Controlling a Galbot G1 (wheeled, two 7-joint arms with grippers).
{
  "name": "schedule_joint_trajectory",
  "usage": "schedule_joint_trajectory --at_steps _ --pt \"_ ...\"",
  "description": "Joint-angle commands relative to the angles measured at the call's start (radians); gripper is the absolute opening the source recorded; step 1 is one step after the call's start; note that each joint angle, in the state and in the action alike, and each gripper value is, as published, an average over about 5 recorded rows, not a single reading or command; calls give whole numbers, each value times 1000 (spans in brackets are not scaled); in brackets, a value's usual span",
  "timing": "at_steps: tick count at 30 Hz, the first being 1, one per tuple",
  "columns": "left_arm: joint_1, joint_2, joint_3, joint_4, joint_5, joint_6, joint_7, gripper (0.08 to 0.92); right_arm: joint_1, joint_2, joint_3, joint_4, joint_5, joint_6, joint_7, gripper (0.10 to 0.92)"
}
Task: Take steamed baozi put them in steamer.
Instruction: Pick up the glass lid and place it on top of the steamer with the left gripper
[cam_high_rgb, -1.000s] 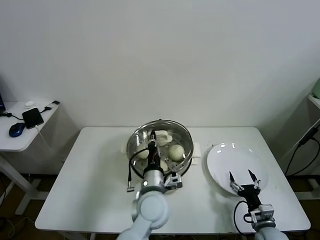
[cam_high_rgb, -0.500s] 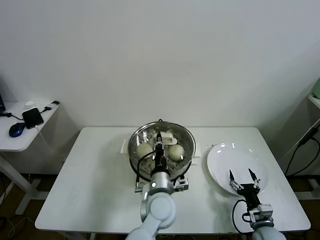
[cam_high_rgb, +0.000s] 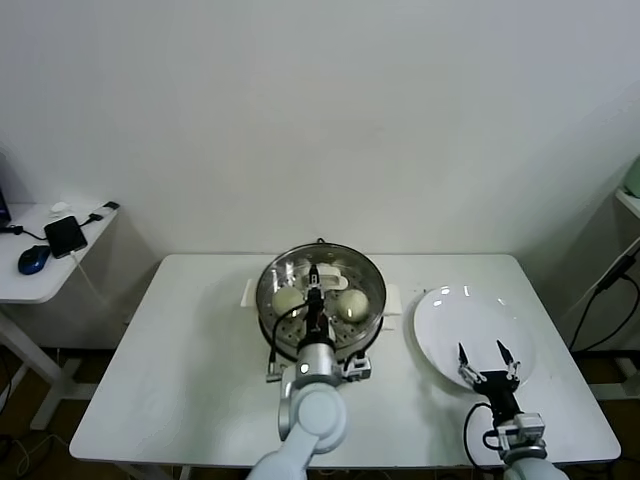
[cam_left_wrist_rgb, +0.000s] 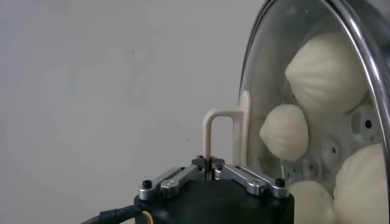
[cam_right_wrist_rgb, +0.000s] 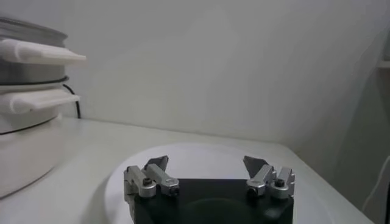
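Observation:
The steamer (cam_high_rgb: 268, 318) stands mid-table, a shiny steel pot on a white base. Several cream-white baozi (cam_high_rgb: 289, 299) lie on its perforated tray, seen through the glass in the left wrist view (cam_left_wrist_rgb: 329, 64). The round glass lid (cam_high_rgb: 360, 268) hangs over the pot. My left gripper (cam_high_rgb: 313, 291) is shut on the lid's white handle (cam_left_wrist_rgb: 220, 131), pinching it by its raised outer bar. I cannot tell whether the lid rests on the rim. My right gripper (cam_high_rgb: 483, 355) hovers open and empty over the white plate (cam_high_rgb: 470, 315).
In the right wrist view the plate (cam_right_wrist_rgb: 201, 152) lies under the open gripper (cam_right_wrist_rgb: 207, 167), with the steamer (cam_right_wrist_rgb: 24, 122) and its white side handles off to one side. A side table (cam_high_rgb: 40, 275) with a phone and a mouse stands at the far left.
My left gripper has carried the lid a little to the right and farther back, so it now sits squarely over the steamer. The right arm has not moved.

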Motion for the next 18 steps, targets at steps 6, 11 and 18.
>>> schedule_joint_trajectory --at_steps 6,11,18 --pt "4 4 -3 9 1 -3 -1 162 -4 0 -5 14 -2 -2 -14 823" --pt "8 14 17 -26 -60 -4 2 299 -4 -5 -9 24 -5 -20 -19 823" --pt "23 61 46 -136 -184 -4 6 498 0 -10 -13 28 -8 -36 -25 823"
